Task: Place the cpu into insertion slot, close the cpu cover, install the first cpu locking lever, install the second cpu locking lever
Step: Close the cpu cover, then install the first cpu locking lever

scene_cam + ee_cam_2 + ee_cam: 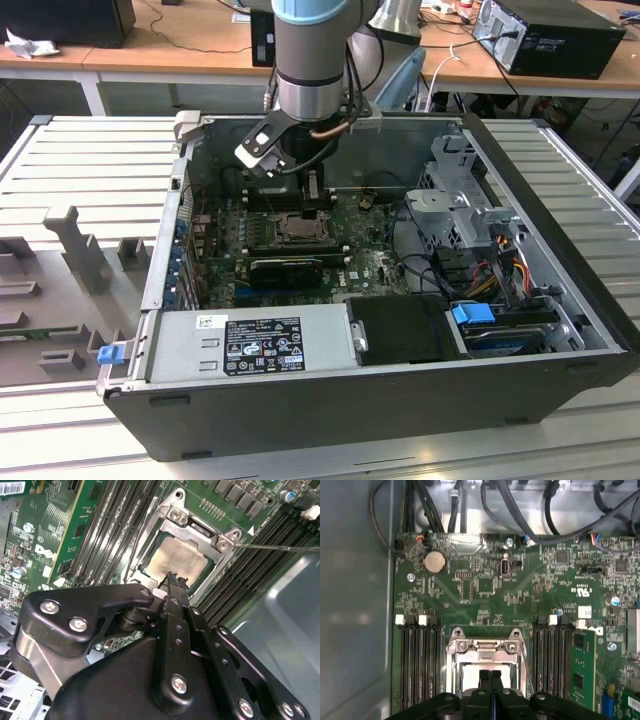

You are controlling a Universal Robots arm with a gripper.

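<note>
Hand (490, 674) has its fingers pressed together and grips nothing, with the tips right over the cpu (187, 555), though I can't tell if they touch it. The cpu lies flat in the insertion slot (298, 230) on the green motherboard (485, 587), and the cpu cover (485, 652) looks to be down around it with the silver face showing through the cut-out. A thin locking lever (280, 547) sticks out from the socket corner across the memory slots (250, 575), all inside the open computer case (400, 410).
</note>
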